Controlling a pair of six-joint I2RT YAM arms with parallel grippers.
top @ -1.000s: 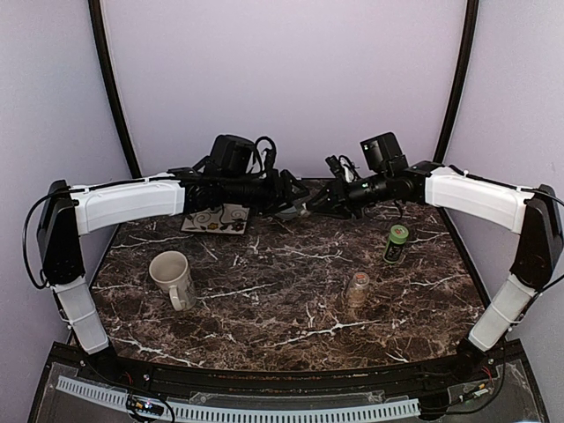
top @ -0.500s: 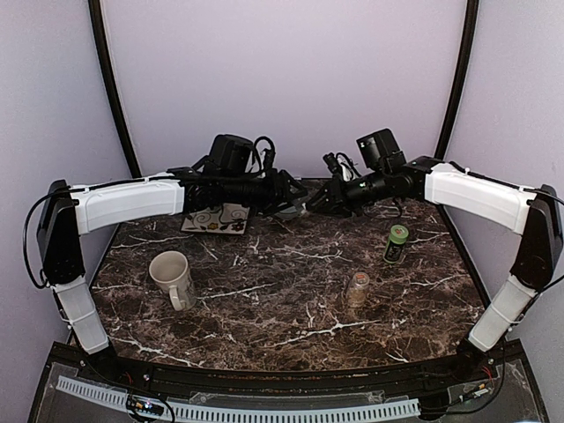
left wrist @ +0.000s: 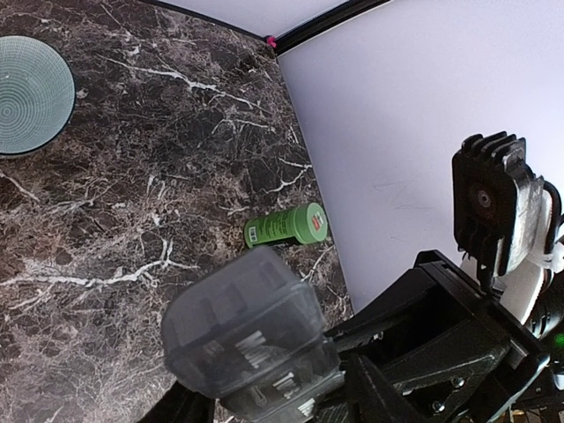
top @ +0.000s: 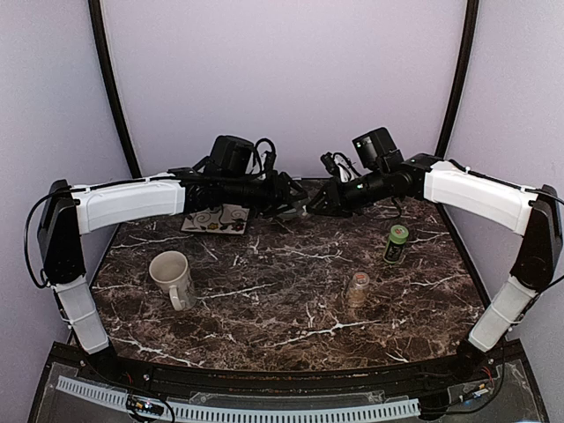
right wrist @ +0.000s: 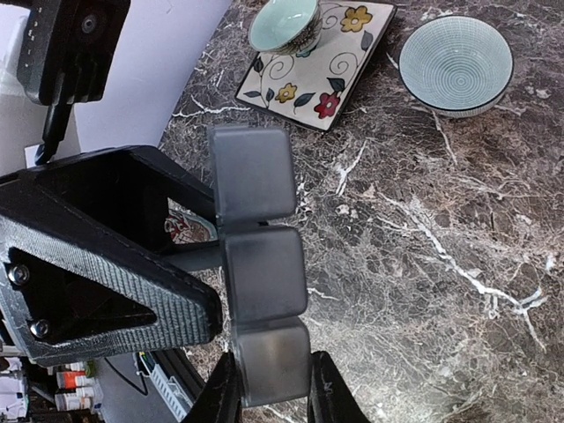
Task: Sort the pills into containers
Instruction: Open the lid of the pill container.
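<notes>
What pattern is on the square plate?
White square plate with dark swirls and red and yellow flowers; right wrist view shows it best.

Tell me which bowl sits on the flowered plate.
The smaller, smooth bowl sits on the plate; the larger ribbed bowl rests on the table beside it.

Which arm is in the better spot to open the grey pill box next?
Probably the left. The right tool clamps one end of the pill box, steadying it; the left tool straddles its lettered lids and could flip one.
</notes>
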